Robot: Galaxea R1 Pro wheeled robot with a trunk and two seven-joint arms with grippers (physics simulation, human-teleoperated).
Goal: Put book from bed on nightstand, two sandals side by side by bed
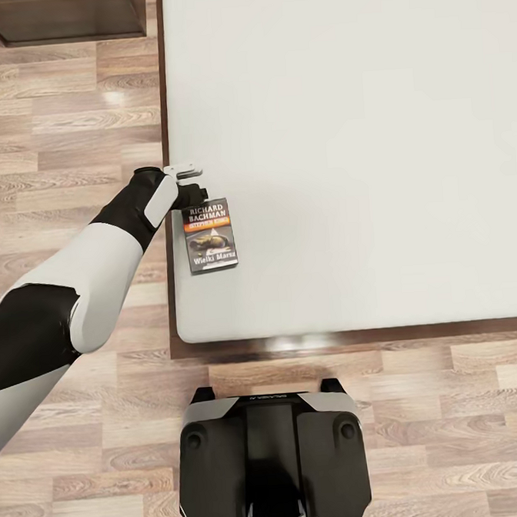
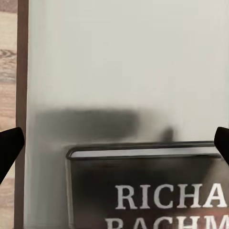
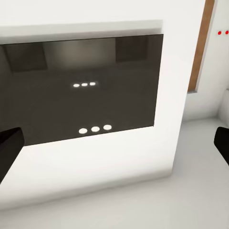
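The book (image 1: 210, 236), dark-covered with "RICHARD BACHMAN" in white and an orange band, lies flat on the light grey mattress of the bed (image 1: 342, 129), near its front left corner. My left gripper (image 1: 194, 192) hovers just over the book's far top edge. In the left wrist view the book (image 2: 148, 188) lies close below, and the left gripper (image 2: 114, 145) is open with its dark fingertips (image 2: 9, 145) spread apart. My right gripper (image 3: 114, 145) is open and holds nothing. The two sandals are out of view.
A dark brown nightstand (image 1: 64, 14) stands at the far left, beyond a strip of wood plank floor (image 1: 65, 133) beside the bed. My base (image 1: 272, 458) sits at the bed's foot. The right wrist view faces a white wall with a dark glossy panel (image 3: 81, 90).
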